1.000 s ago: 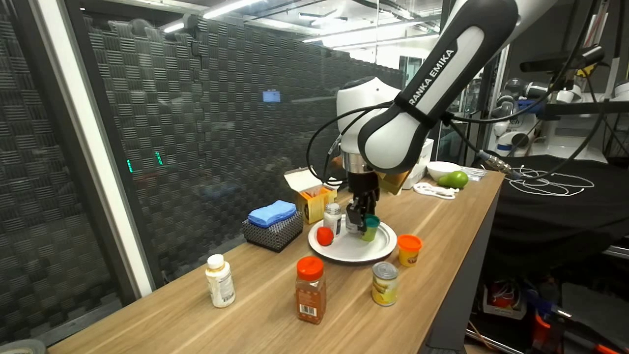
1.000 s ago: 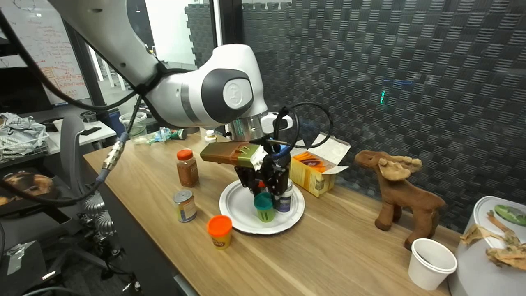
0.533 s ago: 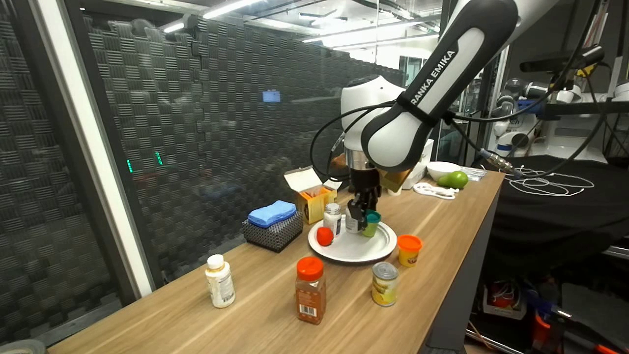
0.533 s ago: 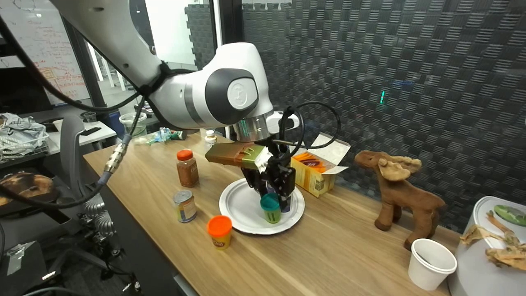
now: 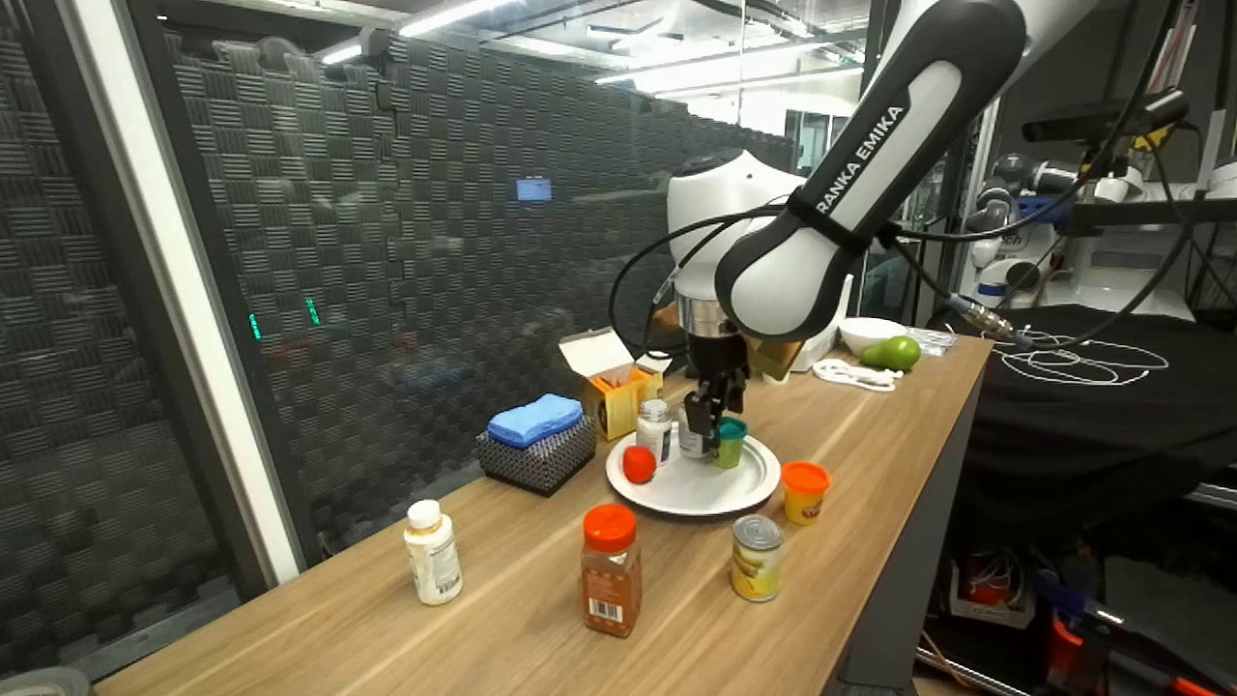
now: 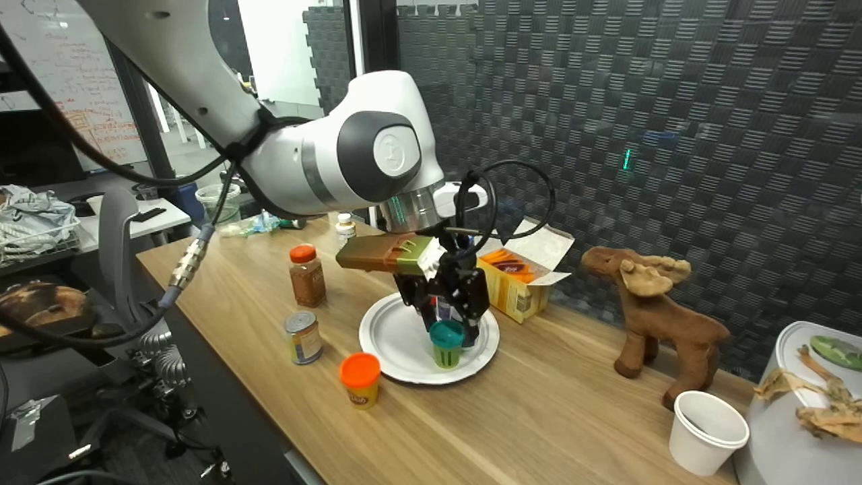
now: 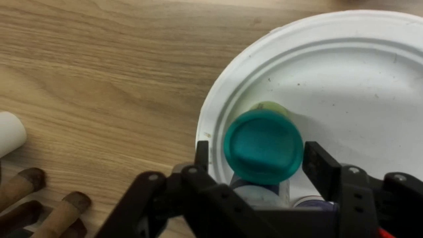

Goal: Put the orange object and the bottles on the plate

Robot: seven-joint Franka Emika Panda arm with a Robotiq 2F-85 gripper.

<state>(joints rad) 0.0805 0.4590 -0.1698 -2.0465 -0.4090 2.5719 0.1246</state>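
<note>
Dark textured panels [image 5: 474, 261] are rising behind the wooden table [image 5: 686, 561]; tube lights [image 5: 459, 16] are glowing overhead. A whiteboard [image 6: 94, 84] is bearing red writing, and a grey chair [image 6: 118, 246] is standing near a white desk [image 6: 174, 216].

1. In an exterior view, strip light [image 5: 456, 15] at 11 o'clock; ceiling [image 5: 744, 87] at 1 o'clock blown out by glare.
2. In an exterior view, bright patch [image 6: 279, 54] at 11 o'clock burnt white.
3. Counter [image 5: 512, 580] evenly lit, both exterior views; thin shadow under plate [image 5: 691, 491] at its 6 o'clock.
4. In an exterior view, black cloth [image 5: 1053, 435] at 3 o'clock deep in gloom.
5. Wrist view muted; teal-lidded jar [image 7: 263, 147] throws soft shadow toward its 2 o'clock.
6. Hand [image 7: 257, 157] there near-black, edges soft.
</note>
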